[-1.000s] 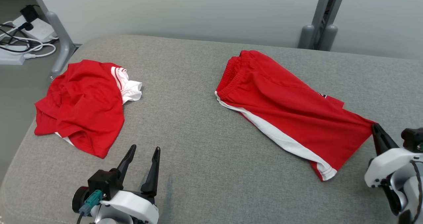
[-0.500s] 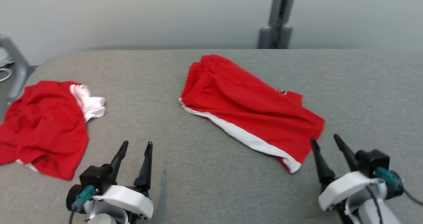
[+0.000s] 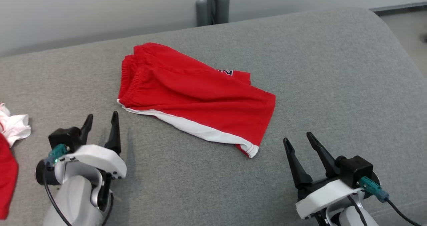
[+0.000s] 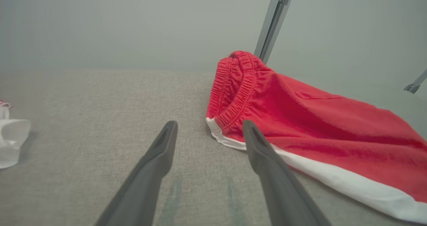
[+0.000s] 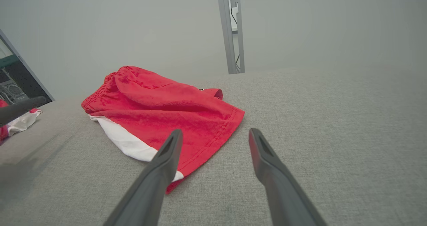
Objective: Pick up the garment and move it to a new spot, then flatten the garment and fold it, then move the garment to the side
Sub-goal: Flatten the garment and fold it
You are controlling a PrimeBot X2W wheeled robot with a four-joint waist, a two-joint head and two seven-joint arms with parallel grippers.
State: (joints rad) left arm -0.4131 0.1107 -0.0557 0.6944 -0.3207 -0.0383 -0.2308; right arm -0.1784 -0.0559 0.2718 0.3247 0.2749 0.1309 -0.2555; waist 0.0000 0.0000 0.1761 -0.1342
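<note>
Two red garments lie on the grey, coarse-woven table [image 3: 333, 69], whose padded top rounds off at the corners. At the far left the second red garment [image 3: 6, 179] is cut off by the frame, with a crumpled white piece bunched beside the red. Next is my left gripper [image 3: 102, 115], its long, dark, tapered fingers [image 3: 114, 132] spread apart over bare fabric and holding nothing, close to the waistband end of the shorts but clear of it. The red shorts [image 3: 200, 96] lie flat in the middle of the table, folded leg over leg. The gathered elastic waistband [image 3: 128, 76] points left, a white stripe [image 3: 196, 130] runs along the near edge, and a small printed mark [image 3: 226, 72] peeks out at the far edge. The soft knit ripples in shallow folds. A grey post [image 3: 213, 2] stands behind the table. On the right, my right gripper [image 3: 297, 136] sits just off the leg hem with its fingers wide apart and empty. A second ago those fingers were pinched on the hem corner, drawing it out to a point. Now they have let go and the hem lies slack and straight. My head camera has swung right since then, which pushed the second garment to the edge.
</note>
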